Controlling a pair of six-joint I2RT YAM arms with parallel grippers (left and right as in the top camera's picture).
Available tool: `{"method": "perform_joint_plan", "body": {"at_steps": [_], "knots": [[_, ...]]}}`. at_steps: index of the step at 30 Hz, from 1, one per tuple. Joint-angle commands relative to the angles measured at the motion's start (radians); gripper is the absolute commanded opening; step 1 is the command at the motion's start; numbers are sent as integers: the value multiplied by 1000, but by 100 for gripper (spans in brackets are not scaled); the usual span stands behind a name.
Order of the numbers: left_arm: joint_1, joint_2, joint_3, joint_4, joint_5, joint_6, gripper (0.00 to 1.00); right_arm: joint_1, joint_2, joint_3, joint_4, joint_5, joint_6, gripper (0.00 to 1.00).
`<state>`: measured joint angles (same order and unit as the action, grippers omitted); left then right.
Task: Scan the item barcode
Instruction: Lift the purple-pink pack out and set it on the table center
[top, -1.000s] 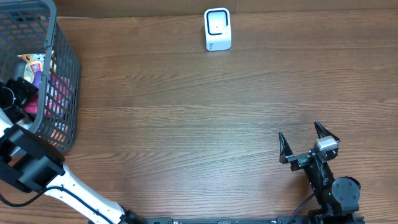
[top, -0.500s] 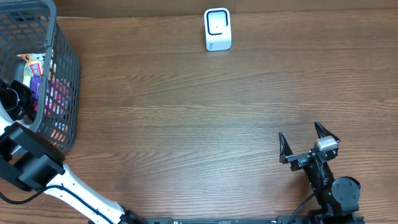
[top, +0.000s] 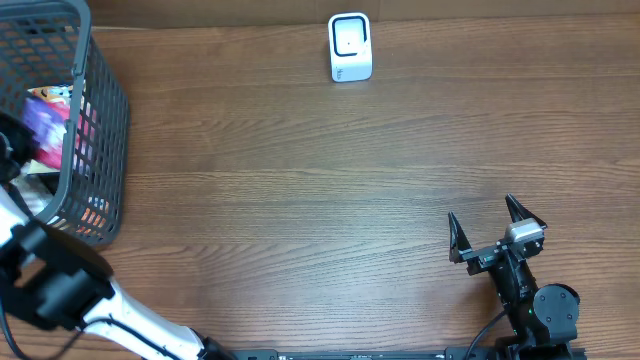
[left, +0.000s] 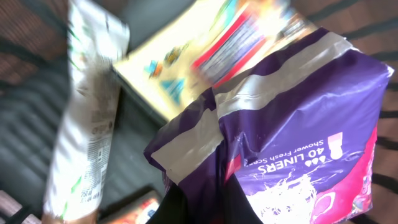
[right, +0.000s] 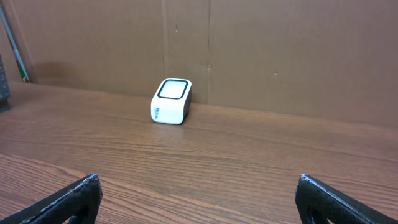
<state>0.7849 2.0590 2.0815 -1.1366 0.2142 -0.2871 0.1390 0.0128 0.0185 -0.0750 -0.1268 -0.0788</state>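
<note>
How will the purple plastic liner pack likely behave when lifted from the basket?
The purple plastic liner pack probably flops: its film wrinkles and bunches where the left fingers pinch it. A bag of liners is likely light for its size. The glossy film looks slippery, so it may sag or slide in that edge grip.

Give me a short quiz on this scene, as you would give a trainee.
1. True or false: the right end effector holds something.
2. The left end effector grips: A) a purple liner pack B) a bottle C) a can.
3. Fill in: the plastic basket sits on the robot's ____ side.
Key: 1 false; 2 A; 3 left.
</note>
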Motion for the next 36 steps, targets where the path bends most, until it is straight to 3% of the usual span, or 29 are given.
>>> {"method": "perform_joint_plan", "body": {"at_steps": [1,11,20,29,36], "knots": [[-6,-155,10,21,76,-69,4,5,-8,-10,5,-5,3,100],[-8,-365,10,43,269,-96,4,5,-9,-10,5,-5,3,100],[-79,-399,10,42,547,-95,4,5,-8,-10,5,-5,3,100],[-340,-399,10,41,541,-49,4,5,-9,-10,5,-5,3,100],[-591,-398,10,41,307,-50,4,5,-8,-10,5,-5,3,100]]}}
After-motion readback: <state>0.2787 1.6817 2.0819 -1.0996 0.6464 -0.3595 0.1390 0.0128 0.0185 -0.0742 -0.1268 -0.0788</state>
